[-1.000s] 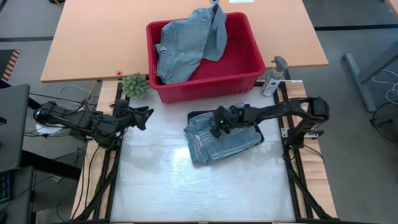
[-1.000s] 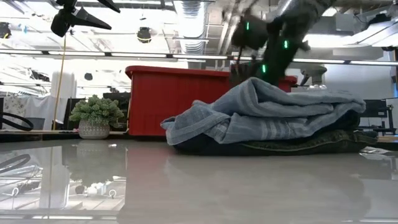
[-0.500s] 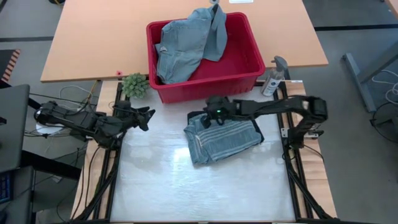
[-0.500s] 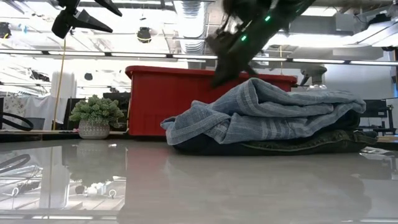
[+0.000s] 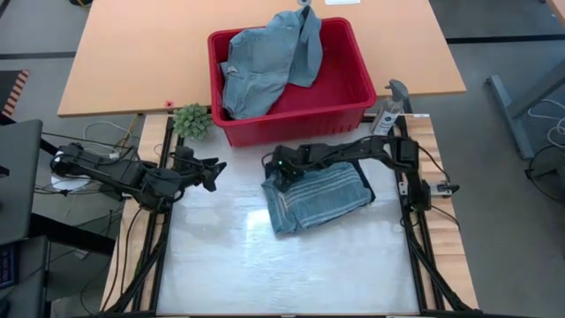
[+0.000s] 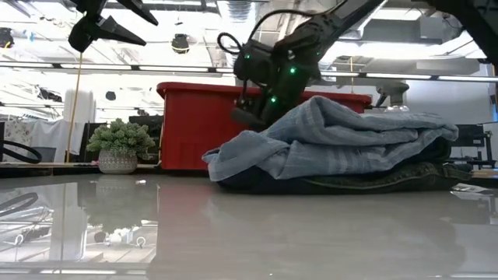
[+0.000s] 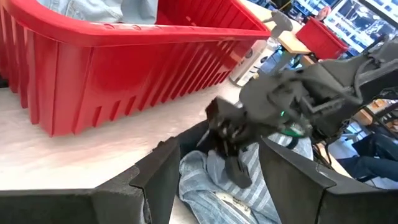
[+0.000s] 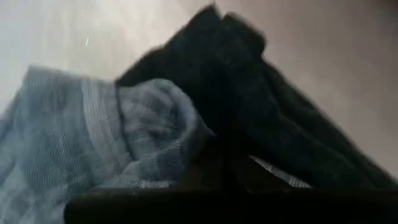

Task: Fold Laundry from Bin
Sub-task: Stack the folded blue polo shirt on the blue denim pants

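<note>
While the red bin (image 5: 349,88) at upper centre holds light blue denim pieces (image 5: 265,57), striped shirt (image 5: 318,196) lies folded on dark trousers (image 5: 275,164) mid-frame, right gripper (image 5: 281,170) at its upper-left corner, grip unclear, left gripper (image 5: 210,168) spread empty, centre-left.

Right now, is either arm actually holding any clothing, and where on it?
Cannot be told. The right gripper sits at the folded striped shirt's corner nearest the red bin; the left gripper holds nothing.

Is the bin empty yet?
No. The bin still holds light blue garments, one draped over its far rim.
</note>
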